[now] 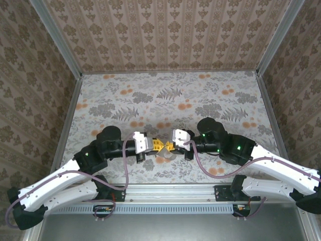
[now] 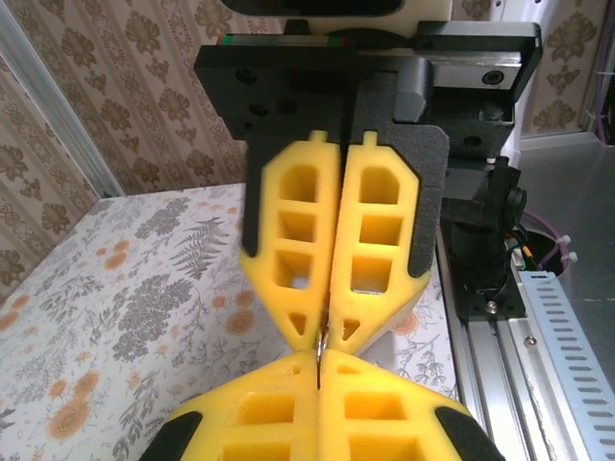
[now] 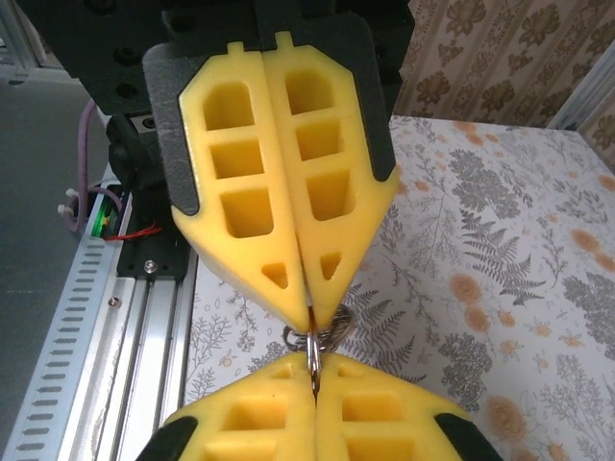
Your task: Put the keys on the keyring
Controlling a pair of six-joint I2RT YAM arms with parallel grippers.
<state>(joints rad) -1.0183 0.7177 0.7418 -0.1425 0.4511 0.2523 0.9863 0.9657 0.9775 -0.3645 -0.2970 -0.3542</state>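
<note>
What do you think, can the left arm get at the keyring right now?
Likely yes: left gripper and right gripper meet tip to tip, both shut, with the keyring pinched between them.

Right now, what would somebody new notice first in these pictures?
Two yellow-fingered grippers meeting nose to nose: the left gripper and the right gripper, both shut, at the near middle of the flowery table. Between their tips glints the keyring, a thin metal loop pinched by the right one.

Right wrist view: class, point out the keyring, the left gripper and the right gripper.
keyring [image 3: 313,348], right wrist view, thin metal loop between the yellow tips.
left gripper [image 3: 311,311], right wrist view, where its upper fingertips meet.
right gripper [image 3: 315,371], right wrist view, where its lower fingertips meet.
</note>
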